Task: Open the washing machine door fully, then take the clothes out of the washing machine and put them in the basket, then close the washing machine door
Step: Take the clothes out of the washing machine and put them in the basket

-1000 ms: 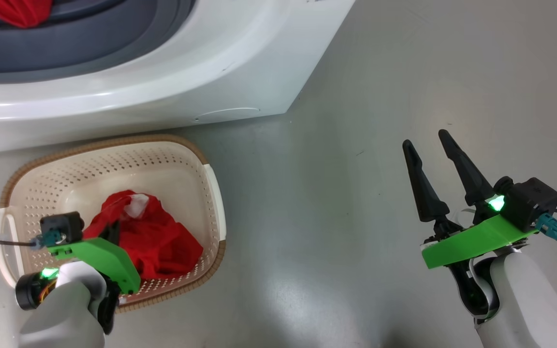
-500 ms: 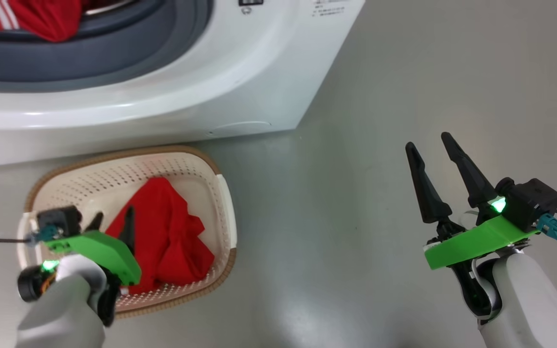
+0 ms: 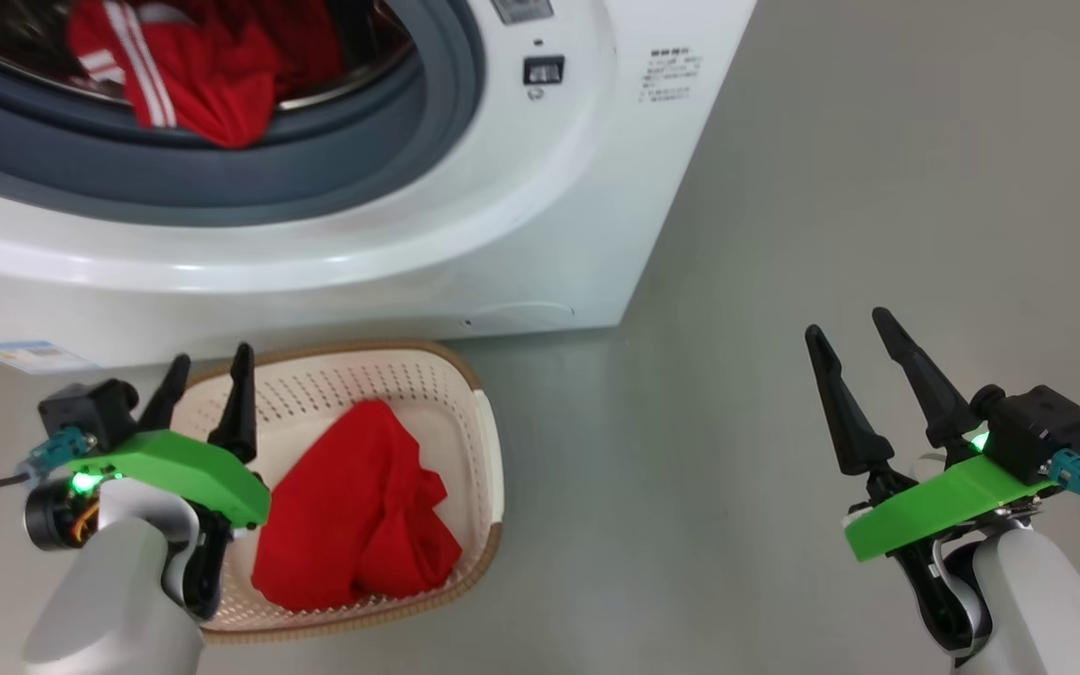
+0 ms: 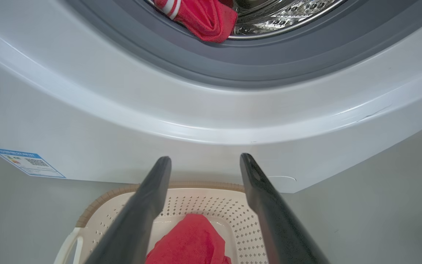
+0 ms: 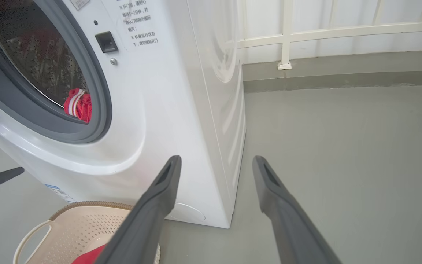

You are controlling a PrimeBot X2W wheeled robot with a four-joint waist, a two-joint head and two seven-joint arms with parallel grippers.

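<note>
The white washing machine (image 3: 502,206) has its mouth uncovered; its door is mostly out of view. Red clothes (image 3: 174,75) with white stripes lie in the steel drum against the grey gasket, also visible as clothes (image 4: 203,18) and clothes (image 5: 79,106). On the floor in front stands the cream basket (image 3: 488,450) with a red garment (image 3: 352,516) lying loose in it. My left gripper (image 3: 212,361) stands open and empty above the basket's left rim, its fingers pointing at the washer. My right gripper (image 3: 846,322) is open and empty over the bare floor to the right.
Grey floor stretches to the right of the washer. A white railing and wall (image 5: 284,36) close off the back. A blue label (image 4: 28,161) sits low on the washer's front, and a dark latch socket (image 3: 543,70) beside the gasket.
My left gripper has opened, let the red garment drop into the basket and risen clear of it. The head camera has tilted up, bringing more of the drum into view.
</note>
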